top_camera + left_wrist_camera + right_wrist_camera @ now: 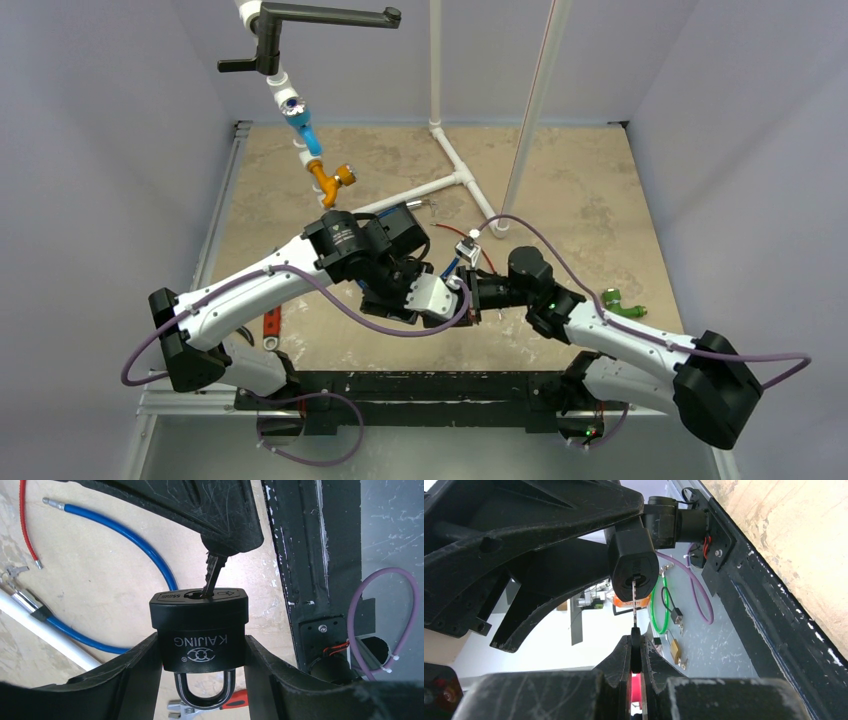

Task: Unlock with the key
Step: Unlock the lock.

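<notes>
Key head hidden inside right gripper, tip inside padlock. Red-handled tool, bottom centre, mostly behind padlock shackle. Top view: key too small to make out.

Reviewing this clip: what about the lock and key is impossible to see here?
- Right wrist view: the right pincer covers the key's head; the padlock's body hides its shackle.
- Left wrist view: how deep the key goes is hidden inside the padlock.
- Top view: padlock and key are buried between the two wrists, too small to tell.
</notes>
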`<state>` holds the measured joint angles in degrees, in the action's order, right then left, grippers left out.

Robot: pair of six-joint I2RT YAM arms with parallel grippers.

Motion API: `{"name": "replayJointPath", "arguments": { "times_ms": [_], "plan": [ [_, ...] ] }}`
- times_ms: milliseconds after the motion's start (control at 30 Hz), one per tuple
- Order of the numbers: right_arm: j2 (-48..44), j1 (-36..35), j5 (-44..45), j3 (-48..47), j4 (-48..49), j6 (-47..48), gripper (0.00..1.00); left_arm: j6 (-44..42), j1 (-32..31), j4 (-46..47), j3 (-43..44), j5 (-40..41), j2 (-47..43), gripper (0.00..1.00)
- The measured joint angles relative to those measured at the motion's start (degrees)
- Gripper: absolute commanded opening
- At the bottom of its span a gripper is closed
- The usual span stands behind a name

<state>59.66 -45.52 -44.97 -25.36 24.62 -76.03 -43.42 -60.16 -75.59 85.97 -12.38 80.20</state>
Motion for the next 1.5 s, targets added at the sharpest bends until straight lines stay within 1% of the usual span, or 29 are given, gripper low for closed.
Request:
{"name": "replayJointPath", "arguments": {
  "times_ms": [233,367,567,767,867,1100,1300,1500],
  "plan": [
    [0.83,1.03,-1.70,-2.27,-2.54,2.86,0.00,2.38,0.00,-0.31,0.70,0.87,-0.07,0.00],
    [1.68,2.12,-4.11,-3.19,-3.28,4.87,0.00,2.32,0.00,-0.07,0.72,0.61,-0.11,0.00],
    [5.62,2.45,-9.25,-5.90,-4.13,8.59,0.00,0.70,-1.09,-1.73,0.87,1.09,-0.55,0.00],
    [6.51,2.45,-12.00,-5.57,-1.29,7.50,0.00,-0.28,-2.54,-2.49,1.16,1.22,-0.92,0.00],
    [6.69,2.45,-11.93,-4.79,1.36,5.86,0.00,-0.07,-2.89,-2.08,1.16,1.99,-1.11,0.00],
    [6.27,2.73,-11.30,-4.15,2.82,4.46,0.00,0.17,-3.02,-1.18,1.16,3.26,-1.16,0.00],
    [6.40,2.73,-12.04,-4.15,2.91,5.22,0.00,-1.75,-4.04,-1.25,1.16,3.10,-1.25,0.00],
    [7.39,2.40,-13.68,-4.57,3.13,7.82,0.00,-2.82,-7.17,0.09,1.16,2.34,-1.22,0.00]
  ]
}}
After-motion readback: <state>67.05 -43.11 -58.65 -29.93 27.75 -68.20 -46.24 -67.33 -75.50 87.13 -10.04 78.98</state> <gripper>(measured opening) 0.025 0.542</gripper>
